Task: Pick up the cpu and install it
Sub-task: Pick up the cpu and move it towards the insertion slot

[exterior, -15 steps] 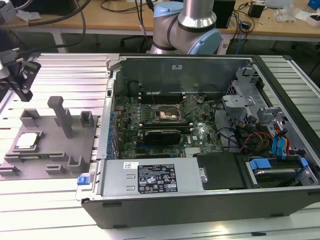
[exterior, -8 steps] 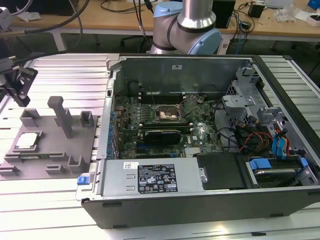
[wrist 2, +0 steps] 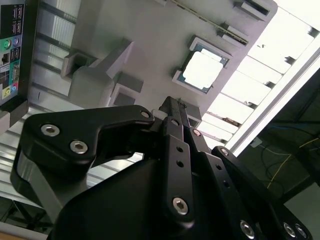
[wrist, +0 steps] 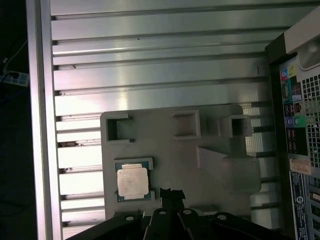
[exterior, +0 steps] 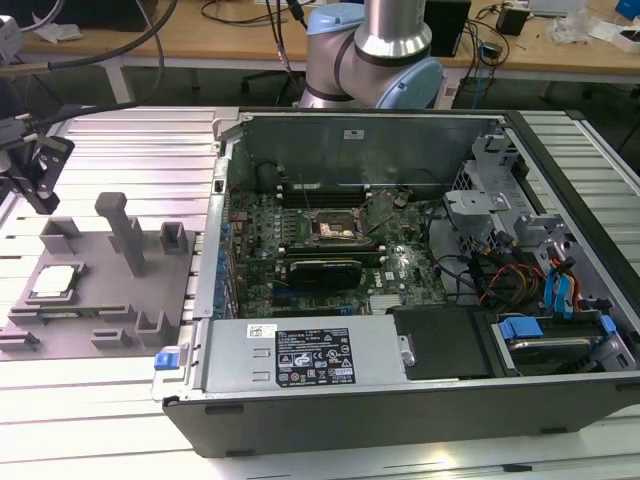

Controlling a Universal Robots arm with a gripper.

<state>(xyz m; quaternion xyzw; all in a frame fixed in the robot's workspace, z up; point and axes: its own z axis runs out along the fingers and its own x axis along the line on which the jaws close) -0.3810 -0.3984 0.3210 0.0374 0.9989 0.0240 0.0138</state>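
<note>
One robot arm (exterior: 385,45) with one gripper (wrist: 170,192). One grey tray (exterior: 100,295) carrying one cpu (exterior: 55,281) and one tall post (exterior: 122,228). One open computer case (exterior: 400,415), containing one motherboard (exterior: 400,265), one dark square socket (exterior: 333,229) and one labelled power supply (exterior: 310,355).

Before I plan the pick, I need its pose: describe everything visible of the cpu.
The cpu is a small flat square chip, pale silvery metal top, thin green edge. It lies flat, top up, in a framed recess of the grey tray, to the exterior view's left of the computer case. The end effector hangs apart from it.
</note>
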